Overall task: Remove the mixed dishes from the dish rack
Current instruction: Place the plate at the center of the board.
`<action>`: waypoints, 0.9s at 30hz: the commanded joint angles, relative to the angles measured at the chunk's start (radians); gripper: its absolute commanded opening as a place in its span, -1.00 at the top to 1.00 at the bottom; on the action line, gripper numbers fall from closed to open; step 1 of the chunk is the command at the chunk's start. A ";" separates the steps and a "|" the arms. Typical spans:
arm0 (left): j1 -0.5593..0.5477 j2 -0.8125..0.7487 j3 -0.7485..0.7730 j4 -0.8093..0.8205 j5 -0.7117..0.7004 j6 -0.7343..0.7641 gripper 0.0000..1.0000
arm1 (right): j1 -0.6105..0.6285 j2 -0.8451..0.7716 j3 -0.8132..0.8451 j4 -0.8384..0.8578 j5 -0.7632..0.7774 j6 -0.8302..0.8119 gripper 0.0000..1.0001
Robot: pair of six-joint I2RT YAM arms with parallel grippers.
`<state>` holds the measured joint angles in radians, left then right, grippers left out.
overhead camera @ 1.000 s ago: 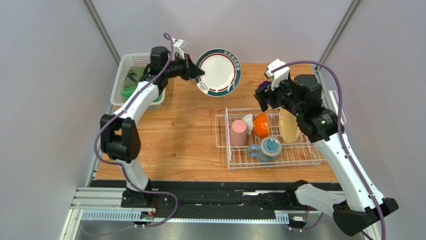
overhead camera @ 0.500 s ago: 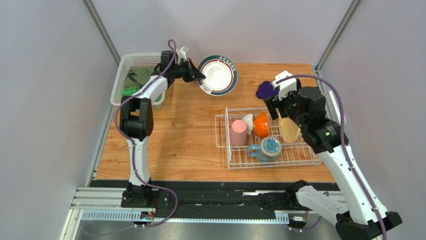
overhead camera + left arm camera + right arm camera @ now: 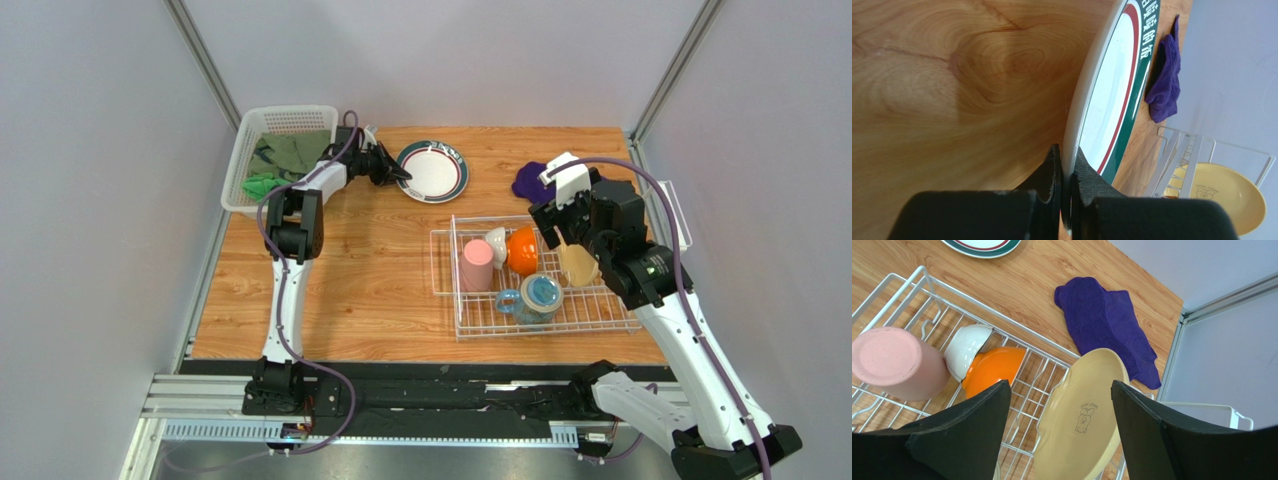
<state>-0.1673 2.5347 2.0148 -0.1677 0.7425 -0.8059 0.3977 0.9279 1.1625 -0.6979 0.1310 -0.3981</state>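
Note:
My left gripper [image 3: 397, 172] is shut on the rim of a white plate with a green and red border [image 3: 435, 171], held low and nearly flat at the table's far side. The left wrist view shows the pads [image 3: 1066, 160] pinching that rim [image 3: 1112, 95]. My right gripper [image 3: 562, 236] is open above a cream-tan plate [image 3: 579, 263] standing in the white wire dish rack [image 3: 560, 318]; its fingers [image 3: 1059, 390] have not yet reached that plate [image 3: 1087, 415]. The rack also holds a pink tumbler [image 3: 476, 266], a white bowl [image 3: 496, 243], an orange bowl [image 3: 522, 250] and a blue mug [image 3: 540, 295].
A purple cloth [image 3: 530, 183] lies just behind the rack, beside my right gripper. A white mesh basket [image 3: 246, 165] with green cloth stands at the far left, next to my left arm. Grey walls close in on both sides.
My left arm has lowered the green-rimmed plate from a tilt in the air down to the table's far side. My right gripper has come down over the cream-tan plate.

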 commanded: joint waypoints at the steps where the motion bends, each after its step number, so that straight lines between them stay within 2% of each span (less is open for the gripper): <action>1: 0.005 0.006 0.093 0.028 0.038 -0.055 1.00 | -0.003 -0.017 -0.027 0.028 0.021 -0.013 -0.58; 11: 0.005 0.044 0.111 0.001 0.032 -0.050 1.00 | -0.005 -0.031 -0.055 0.034 0.012 -0.008 -0.58; 15: 0.005 0.047 0.107 -0.015 0.023 -0.035 0.77 | -0.005 -0.031 -0.060 0.034 0.010 -0.008 -0.58; 20: 0.005 0.044 0.094 -0.026 0.014 -0.024 0.69 | -0.005 -0.029 -0.057 0.037 0.021 -0.007 -0.57; 23: 0.005 0.041 0.085 -0.024 0.015 -0.021 0.50 | -0.003 -0.027 -0.057 0.038 0.047 -0.004 -0.57; 24: 0.005 0.039 0.084 -0.026 0.015 -0.019 0.37 | -0.005 -0.027 -0.057 0.040 0.058 -0.002 -0.58; 27: 0.005 0.032 0.078 -0.033 0.011 -0.009 0.21 | -0.013 -0.017 -0.053 0.043 0.104 -0.001 -0.58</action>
<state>-0.1673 2.5885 2.0716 -0.2024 0.7486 -0.8257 0.3958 0.9146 1.1095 -0.6983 0.1654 -0.3981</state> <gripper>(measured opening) 0.348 0.789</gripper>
